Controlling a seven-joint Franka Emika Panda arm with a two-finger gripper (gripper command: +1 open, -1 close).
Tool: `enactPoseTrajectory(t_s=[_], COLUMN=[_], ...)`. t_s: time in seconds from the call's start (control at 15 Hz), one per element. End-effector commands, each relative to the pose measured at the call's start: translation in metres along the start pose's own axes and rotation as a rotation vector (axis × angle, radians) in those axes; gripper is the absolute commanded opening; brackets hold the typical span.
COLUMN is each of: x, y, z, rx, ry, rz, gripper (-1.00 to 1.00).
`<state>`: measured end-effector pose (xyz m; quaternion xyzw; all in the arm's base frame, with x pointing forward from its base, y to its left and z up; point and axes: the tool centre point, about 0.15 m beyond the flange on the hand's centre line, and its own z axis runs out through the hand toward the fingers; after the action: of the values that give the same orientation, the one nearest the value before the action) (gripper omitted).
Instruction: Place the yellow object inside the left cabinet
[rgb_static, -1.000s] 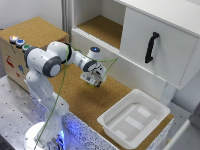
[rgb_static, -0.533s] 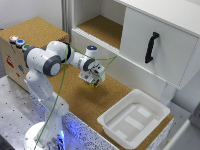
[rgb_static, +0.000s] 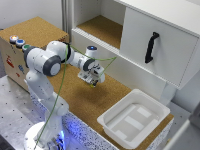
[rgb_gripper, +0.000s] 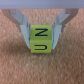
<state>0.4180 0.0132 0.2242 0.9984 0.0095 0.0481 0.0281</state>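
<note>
My gripper (rgb_static: 93, 81) hangs over the cork counter (rgb_static: 75, 97), in front of and below the left cabinet (rgb_static: 102, 27), a white doorless compartment with a brown cork floor. In the wrist view the gripper (rgb_gripper: 41, 40) is shut on the yellow object (rgb_gripper: 40, 39), a small yellow cube with dark letters on its faces, held between both fingers just above the cork. In the exterior view the cube is only a tiny yellow spot (rgb_static: 93, 82) at the fingertips.
A white compartment door with a black handle (rgb_static: 151, 47) is at the exterior view's right of the open cabinet. A white tray (rgb_static: 150, 131) sits on the counter at the lower right. A cork-topped box with coloured buttons (rgb_static: 17, 41) stands at the left.
</note>
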Motion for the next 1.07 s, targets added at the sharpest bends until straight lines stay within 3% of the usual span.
enactPoseTrajectory(t_s=[0.0, 0.33, 0.67, 1.0], x=[0.027, 0.072, 0.149, 0.225], y=[-0.024, -0.074, -0.098, -0.128], z=[-0.077, -0.162, -0.254, -0.276], rx=[-0.043, 0.017, 0.099, 0.111], ry=[0.079, 0.21, 0.34, 0.359], rz=[-0.058, -0.179, -0.208, -0.218], gripper=[-1.0, -1.0, -1.0, -1.0])
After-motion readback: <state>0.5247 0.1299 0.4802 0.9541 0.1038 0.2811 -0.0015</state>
